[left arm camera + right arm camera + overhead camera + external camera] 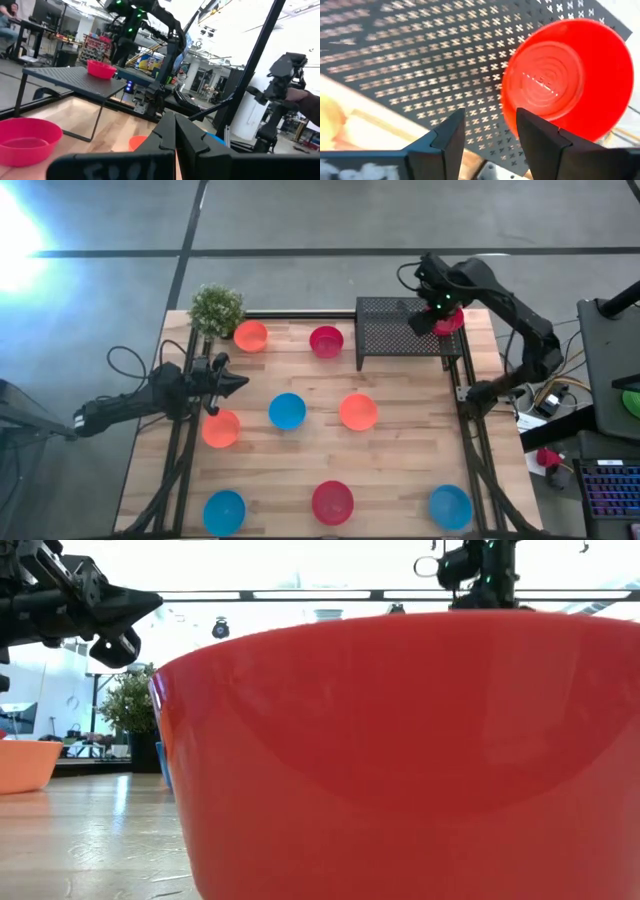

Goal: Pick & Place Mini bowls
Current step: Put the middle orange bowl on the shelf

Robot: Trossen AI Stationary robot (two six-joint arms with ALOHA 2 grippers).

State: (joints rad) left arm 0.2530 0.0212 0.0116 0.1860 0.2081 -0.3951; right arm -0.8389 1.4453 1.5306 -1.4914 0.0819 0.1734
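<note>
Several mini bowls in blue, red and orange sit upright on the wooden table (400, 450). One red bowl (567, 75) rests by its base on the black perforated shelf (395, 330) at the far right, near the shelf's right end (450, 322). My right gripper (490, 130) is part open and closing just above the shelf, pointing down, with the red bowl's rim between its fingers. My left gripper (228, 382) is shut and empty, held level above the table's left side, near an orange bowl (221, 428).
A small green potted plant (216, 308) stands at the far left corner. Black frame rails (470, 440) run along the table's left and right sides. A red bowl (400, 760) at the near edge fills most of the low view.
</note>
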